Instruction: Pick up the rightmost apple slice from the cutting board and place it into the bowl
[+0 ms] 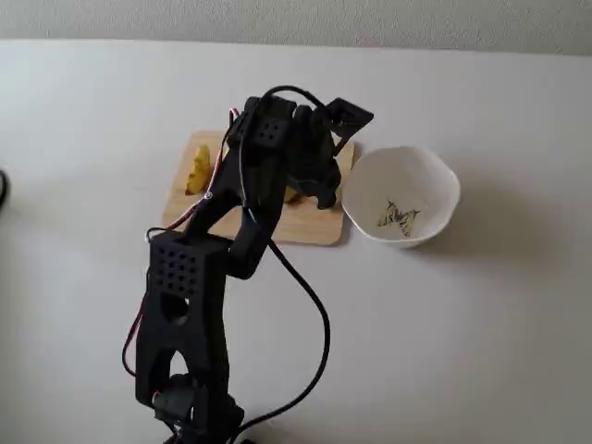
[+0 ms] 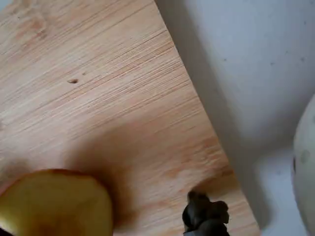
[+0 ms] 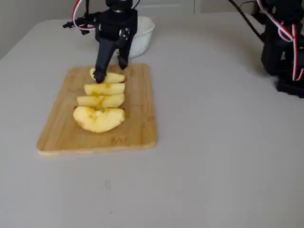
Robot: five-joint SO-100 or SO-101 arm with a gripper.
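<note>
The wooden cutting board [image 3: 138, 109] holds a row of apple slices. The rightmost apple slice [image 3: 113, 77] is the one lying closest to the white bowl [image 3: 145, 34]. My gripper [image 3: 111, 71] is open and low over that slice, one finger at its end and the other behind it. In the wrist view the slice [image 2: 54, 206] fills the lower left of the board [image 2: 98, 73], a dark fingertip [image 2: 204, 219] sits to its right, and the bowl's edge [image 2: 306, 162] shows at the far right. In a fixed view from above, my gripper [image 1: 310, 190] hides this slice; the bowl [image 1: 439, 180] stands just right of the board [image 1: 305, 227].
Three more yellow slices [image 3: 99, 107] lie in a row on the board towards the camera, only the leftmost showing clearly from above. The black lower part of my arm with red and white wires [image 3: 280, 42] stands at the table's far right. My own arm and cable [image 1: 185, 305] cross the near table.
</note>
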